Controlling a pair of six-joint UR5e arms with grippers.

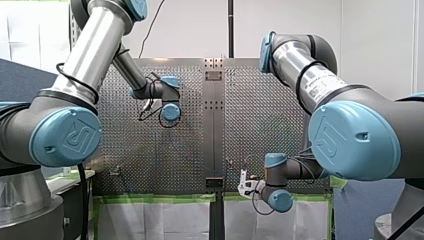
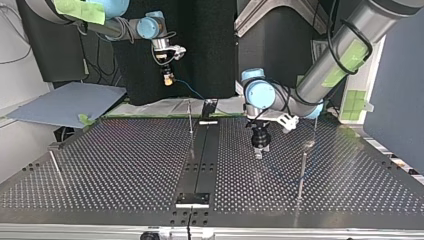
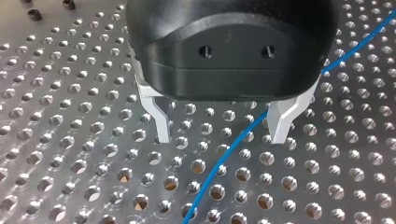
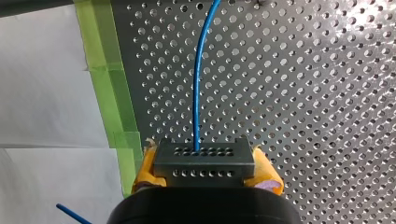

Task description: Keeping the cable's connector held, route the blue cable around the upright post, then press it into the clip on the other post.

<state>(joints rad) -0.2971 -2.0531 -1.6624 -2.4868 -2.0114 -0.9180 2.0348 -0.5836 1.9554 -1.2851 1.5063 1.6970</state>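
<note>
In the right wrist view my right gripper (image 4: 205,179) has its yellow pads shut on a dark, many-holed connector (image 4: 204,161). The blue cable (image 4: 198,84) leaves the connector and runs out over the perforated table. In the top view that gripper (image 2: 168,77) hangs above the table's far edge. My left gripper (image 3: 219,133) hovers just above the plate, open. The blue cable (image 3: 224,163) lies on the plate between its metal fingers (image 3: 159,121), closer to one of them and untouched. Across the table, the same gripper (image 2: 259,147) stands left of a thin upright post (image 2: 301,170).
A second thin post (image 2: 190,120) stands by the dark centre rail (image 2: 202,155), and a short one (image 2: 54,162) is near the top view's left edge. Green tape (image 4: 105,70) marks the table's edge above white sheeting. A grey board (image 2: 65,102) lies off the table.
</note>
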